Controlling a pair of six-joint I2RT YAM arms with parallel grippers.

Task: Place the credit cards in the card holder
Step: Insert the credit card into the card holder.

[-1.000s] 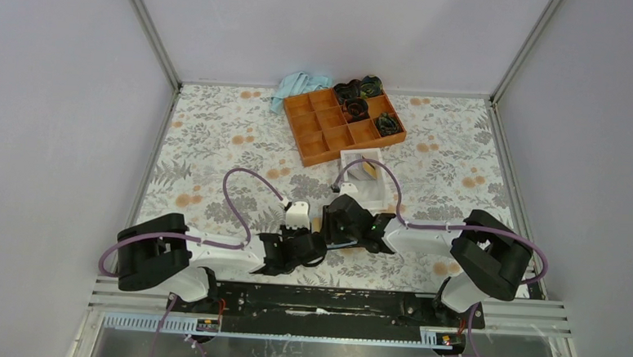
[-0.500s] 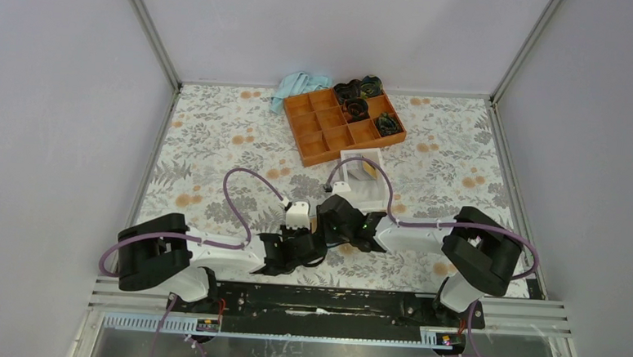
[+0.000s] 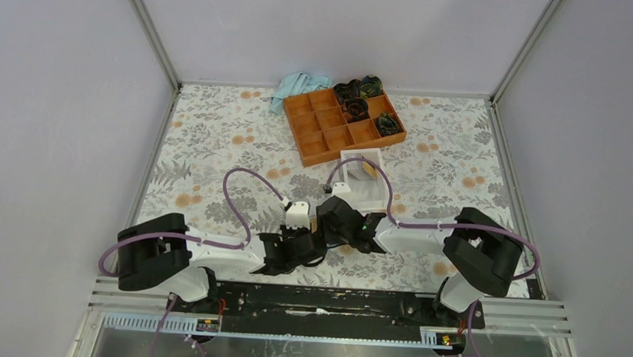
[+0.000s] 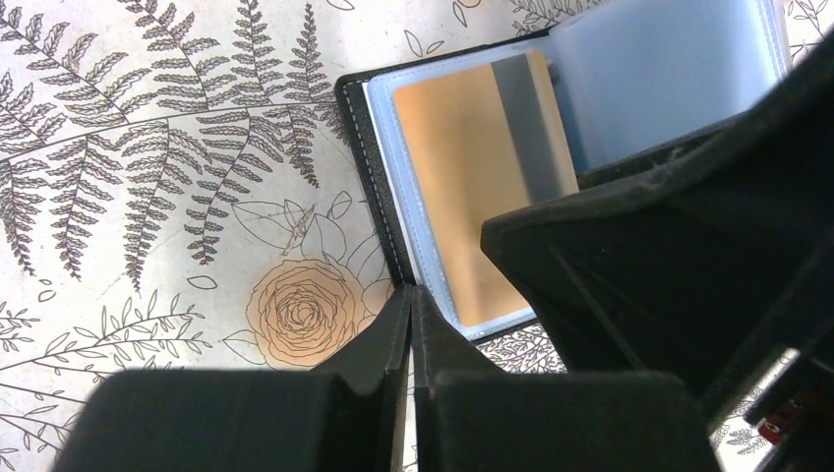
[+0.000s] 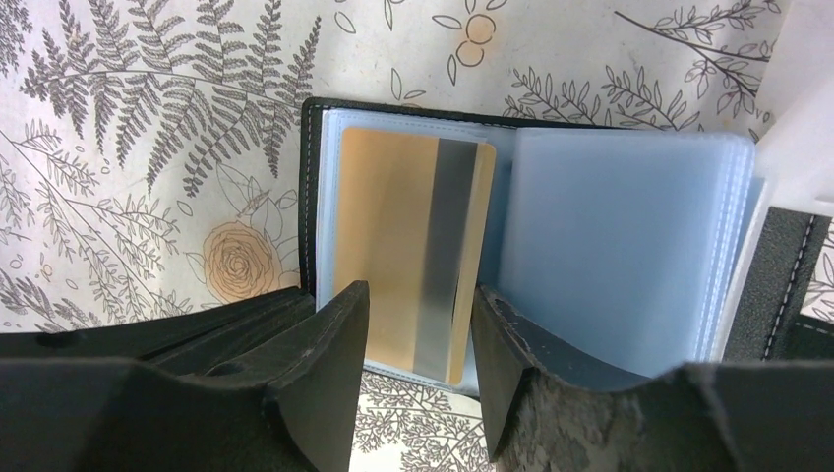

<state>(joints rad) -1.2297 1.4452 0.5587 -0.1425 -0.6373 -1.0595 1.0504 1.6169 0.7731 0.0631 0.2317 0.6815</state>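
Card holder (image 5: 610,246) lies open, credit card (image 5: 393,226) on its sleeve

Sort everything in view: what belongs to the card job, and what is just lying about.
Job: credit card, in a sleeve; card holder, lying open; white box with something yellow inside, perhaps more cards.
Lying about: orange tray; dark items in its compartments; light-blue cloth.
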